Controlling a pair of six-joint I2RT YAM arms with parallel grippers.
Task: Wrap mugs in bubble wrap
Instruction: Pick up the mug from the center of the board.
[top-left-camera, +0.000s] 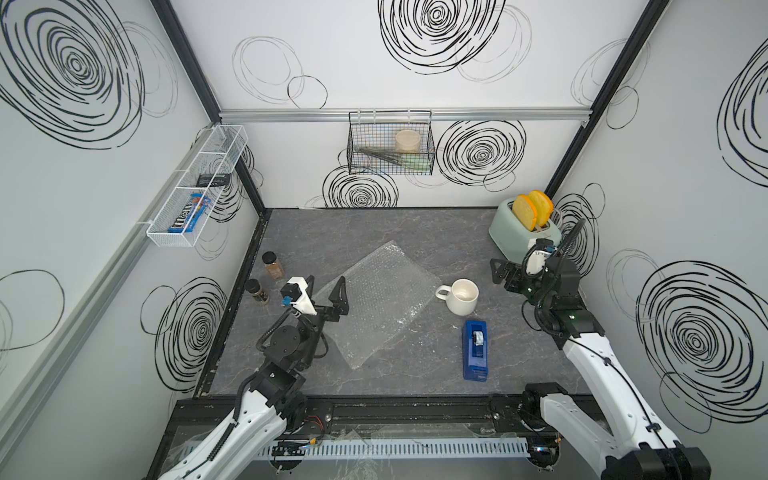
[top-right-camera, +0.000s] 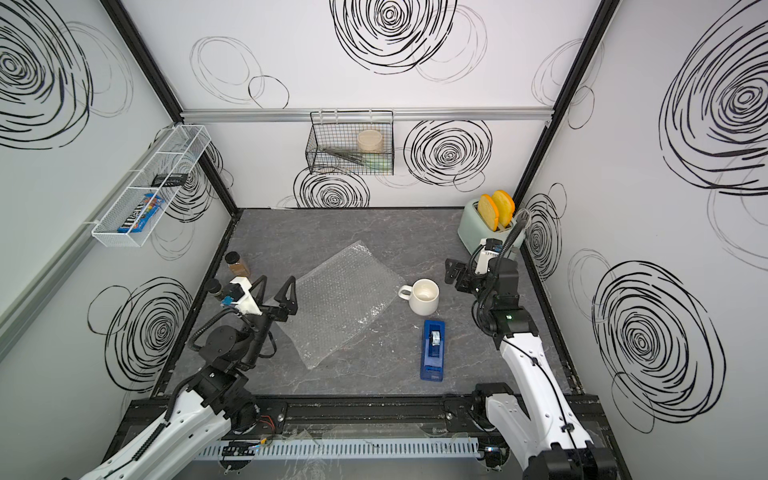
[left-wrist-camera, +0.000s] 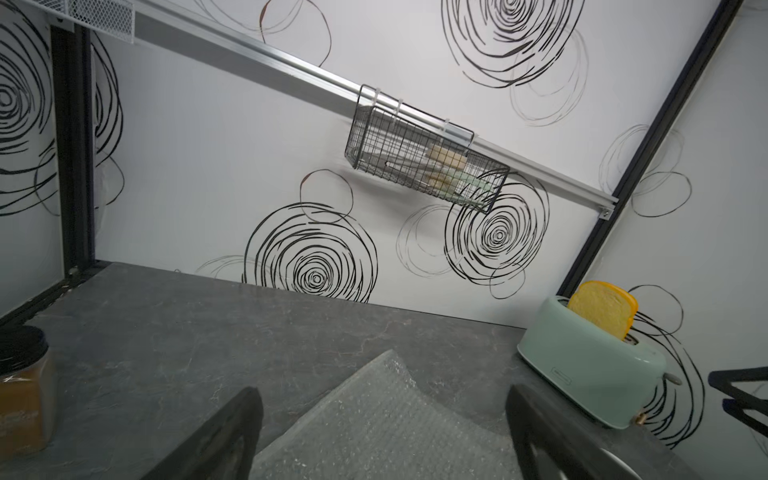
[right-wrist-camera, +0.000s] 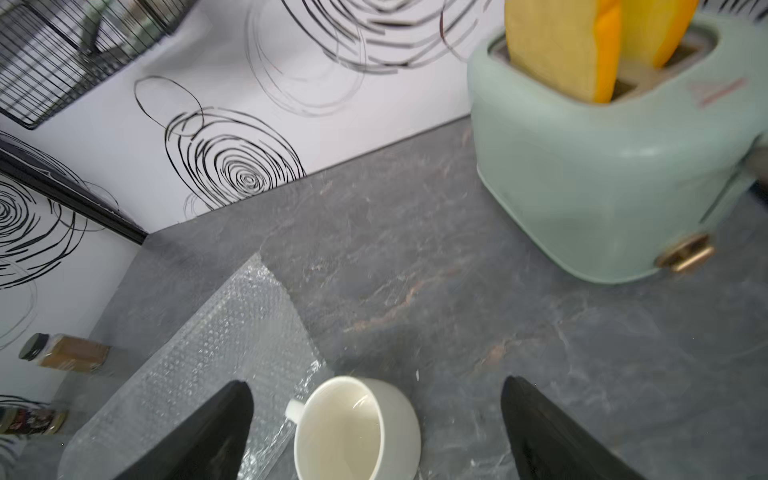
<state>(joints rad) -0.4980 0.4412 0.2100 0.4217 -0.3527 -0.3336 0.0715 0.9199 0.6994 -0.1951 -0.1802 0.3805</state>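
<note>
Both grippers gape wide and empty: the left gripper (top-left-camera: 326, 283) over an edge of the bubble wrap (top-left-camera: 374, 299), the right gripper (top-left-camera: 496, 272) near the mug (top-left-camera: 463, 296), which stands upright on the worktop (top-left-camera: 374, 232) just beside the flat sheet. We judge wrapping not yet begun; next we must carry the mug onto the sheet.

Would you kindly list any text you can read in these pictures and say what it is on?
"m&m's": on the blue candy box in the white wire shelf.
Badge on the toaster and label on the spice jar: too blurred to read.
</note>
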